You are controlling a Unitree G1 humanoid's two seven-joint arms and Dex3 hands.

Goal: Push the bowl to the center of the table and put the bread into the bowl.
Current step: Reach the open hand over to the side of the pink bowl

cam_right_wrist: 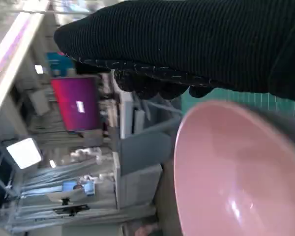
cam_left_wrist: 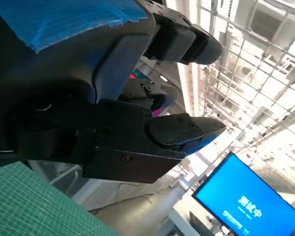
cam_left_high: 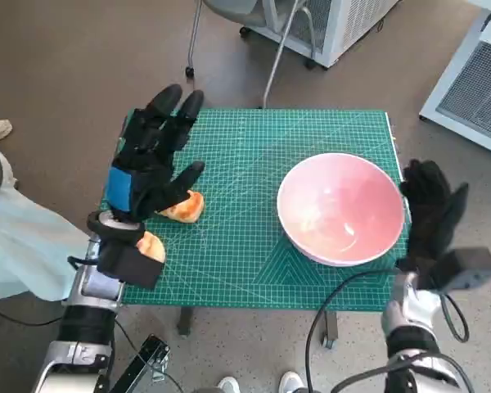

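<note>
**Bowl at the right edge, bread under the left hand**

The pink bowl (cam_left_high: 341, 208) sits on the green cutting mat (cam_left_high: 245, 155) toward 3 o'clock from the table's middle, its rim close to the mat's right edge, and it is empty. The right hand (cam_left_high: 432, 211), gloved in black, stands just beside the bowl's rim on the 3 o'clock side with nothing in it; whether it touches the rim cannot be told. In the right wrist view the glove (cam_right_wrist: 196, 49) lies above the bowl (cam_right_wrist: 236, 172).

The bread (cam_left_high: 182, 207) lies at 9 o'clock on the mat. The left hand (cam_left_high: 151, 160) hovers over it with fingers spread, holding nothing; its thumb reaches past the bread's upper edge. A second orange piece (cam_left_high: 151, 245) shows beside the left wrist.
</note>
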